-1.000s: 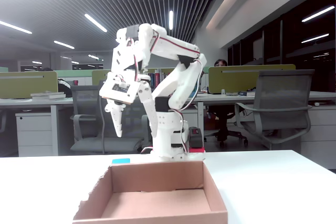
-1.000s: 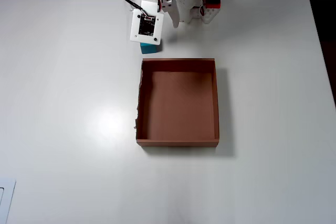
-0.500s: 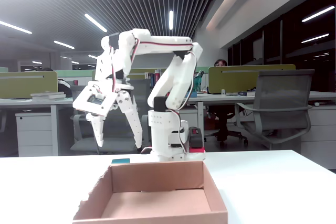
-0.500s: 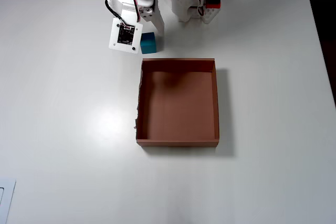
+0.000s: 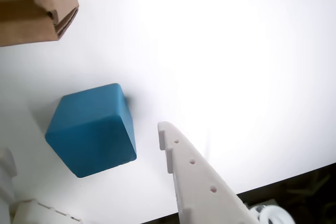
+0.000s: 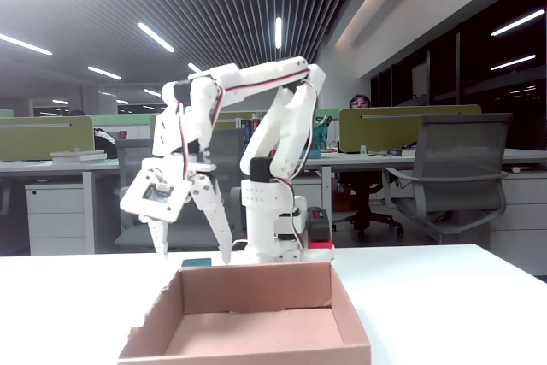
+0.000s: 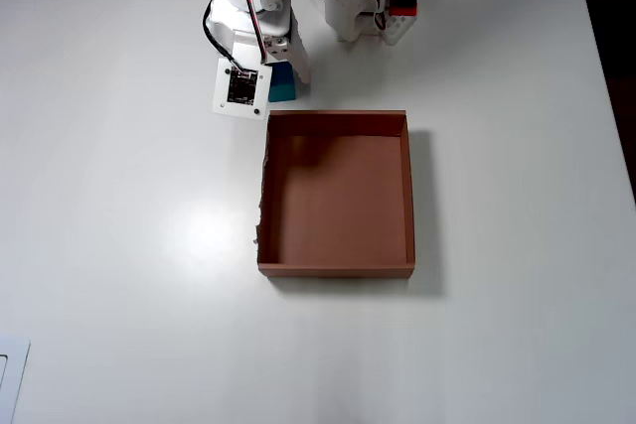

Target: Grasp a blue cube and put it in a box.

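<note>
blue cube (image 5: 92, 129) on table, near box (image 7: 338, 263) corner | tool (image 6: 194, 254) wide, straddling cube

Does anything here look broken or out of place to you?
Only the box: in the overhead view its left wall has a ragged, torn edge, while the other three walls run straight. The blue cube sits flat on the table just outside the box, and the gripper hangs open around it.

One blue cube (image 7: 282, 84), one box (image 7: 409, 196), and one white arm on one table (image 7: 119, 196).
</note>
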Available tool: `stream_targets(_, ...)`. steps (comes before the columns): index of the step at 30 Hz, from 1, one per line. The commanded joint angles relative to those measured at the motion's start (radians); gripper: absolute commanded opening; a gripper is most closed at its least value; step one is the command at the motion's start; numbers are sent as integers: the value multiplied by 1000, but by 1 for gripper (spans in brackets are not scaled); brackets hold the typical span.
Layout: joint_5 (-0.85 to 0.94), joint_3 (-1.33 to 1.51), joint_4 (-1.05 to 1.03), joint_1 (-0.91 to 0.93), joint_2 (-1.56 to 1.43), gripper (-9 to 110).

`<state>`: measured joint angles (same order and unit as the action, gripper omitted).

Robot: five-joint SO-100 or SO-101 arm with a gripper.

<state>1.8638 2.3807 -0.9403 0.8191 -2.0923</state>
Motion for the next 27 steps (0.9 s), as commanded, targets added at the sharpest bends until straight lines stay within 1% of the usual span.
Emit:
stream_targets(1,21,2,9,-9,2,35)
stream_targets(11,25,60,46,-31,-14,34)
stream_targets(19,12,115,114,-49,-25,28)
stream_targets(27,5,91,61,-49,-26,24)
